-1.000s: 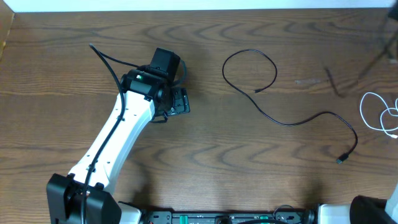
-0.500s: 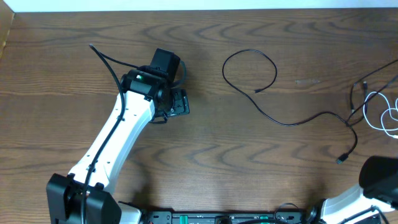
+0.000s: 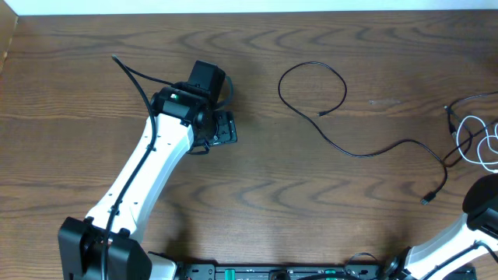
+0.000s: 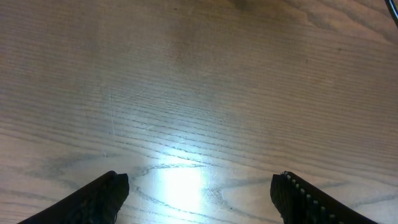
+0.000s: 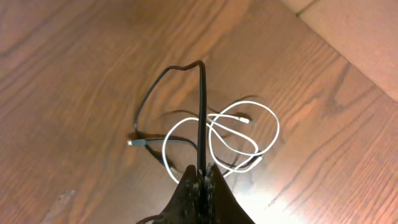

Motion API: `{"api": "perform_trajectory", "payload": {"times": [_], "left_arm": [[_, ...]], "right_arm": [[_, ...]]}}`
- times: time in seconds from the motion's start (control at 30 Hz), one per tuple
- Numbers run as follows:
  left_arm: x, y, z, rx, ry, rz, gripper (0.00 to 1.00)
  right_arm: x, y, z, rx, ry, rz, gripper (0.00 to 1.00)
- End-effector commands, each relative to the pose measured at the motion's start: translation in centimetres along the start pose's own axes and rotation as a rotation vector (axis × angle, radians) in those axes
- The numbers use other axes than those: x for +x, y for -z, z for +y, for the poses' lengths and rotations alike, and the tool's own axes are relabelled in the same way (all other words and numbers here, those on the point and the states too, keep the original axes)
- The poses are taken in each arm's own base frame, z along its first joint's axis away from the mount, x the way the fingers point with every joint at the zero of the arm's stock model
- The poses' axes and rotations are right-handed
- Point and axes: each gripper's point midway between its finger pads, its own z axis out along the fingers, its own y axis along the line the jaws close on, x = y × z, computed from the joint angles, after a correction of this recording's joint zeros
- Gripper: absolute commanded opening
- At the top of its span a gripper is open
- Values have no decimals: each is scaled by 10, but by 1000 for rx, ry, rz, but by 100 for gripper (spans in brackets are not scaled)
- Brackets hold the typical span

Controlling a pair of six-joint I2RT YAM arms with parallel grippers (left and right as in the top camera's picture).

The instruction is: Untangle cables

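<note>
Three cables are in view, two black and one white. The long black cable [image 3: 366,153] lies in the middle-right of the table [image 3: 311,218]. It curls into one open loop at its far end and snakes nearer and rightward to a small plug. The white cable [image 5: 264,127] sits at the right edge in a few overlapping loops. The second black cable [image 5: 201,106] crosses those loops. One strand of it rises from the right gripper [image 5: 203,173], whose fingers are pressed together and pinch it, then bends over and drops to a plug end resting on the wood. The left gripper [image 4: 199,186] is over bare wood on the left, well apart from every cable, its fingers spread wide with nothing between them. The table is dark brown wood grain with a glare patch under the left wrist. A white strip [image 3: 249,6] runs along its far edge, and a paler tan surface [image 5: 354,37] shows beyond its right edge.
</note>
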Motion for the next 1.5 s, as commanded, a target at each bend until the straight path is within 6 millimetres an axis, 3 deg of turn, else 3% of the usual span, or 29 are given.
{"api": "perform_trajectory", "payload": {"times": [0.0, 0.07, 0.13, 0.17, 0.23, 0.3, 0.4, 0.53, 0.57, 0.87, 1.1, 1.13, 1.23, 1.27, 1.33, 1.47], "left_arm": [[2, -3, 4, -16, 8, 10, 79], [2, -3, 4, -17, 8, 10, 79], [2, -3, 4, -17, 8, 12, 79], [2, -3, 4, -17, 8, 12, 79], [2, -3, 4, -17, 8, 12, 79], [2, -3, 4, -17, 7, 12, 79], [2, -3, 4, -17, 8, 12, 79], [2, -3, 4, -18, 7, 12, 79], [2, -3, 4, -18, 7, 12, 79], [2, -3, 4, -18, 7, 12, 79], [3, -3, 5, -20, 7, 17, 79], [4, -3, 5, -21, 7, 18, 79], [5, -3, 5, -23, 8, 21, 79], [5, -3, 5, -23, 8, 22, 79], [5, -3, 5, -23, 8, 22, 79], [5, -3, 5, -23, 8, 22, 79]], "right_arm": [[-1, -9, -11, 16, -33, 19, 1], [-1, -10, -17, 23, -65, 23, 5], [-1, -10, -18, 16, -82, 27, 23], [-1, -11, -17, -2, -86, 33, 40], [1, -11, -12, -38, -89, 44, 54], [4, -10, -1, -102, -83, 64, 63], [15, -6, 16, -202, -49, 119, 68], [54, 3, 26, -236, 0, 274, 76], [65, 6, 25, -225, 12, 317, 85], [83, 12, 28, -223, 80, 379, 80], [69, 5, 42, -249, 106, 301, 72], [64, 3, 44, -255, 106, 281, 67], [54, -5, 49, -267, 103, 233, 22], [52, -8, 51, -270, 102, 222, 13], [47, -14, 54, -277, 100, 196, 4], [47, -37, 60, -285, 98, 166, 1]]}}
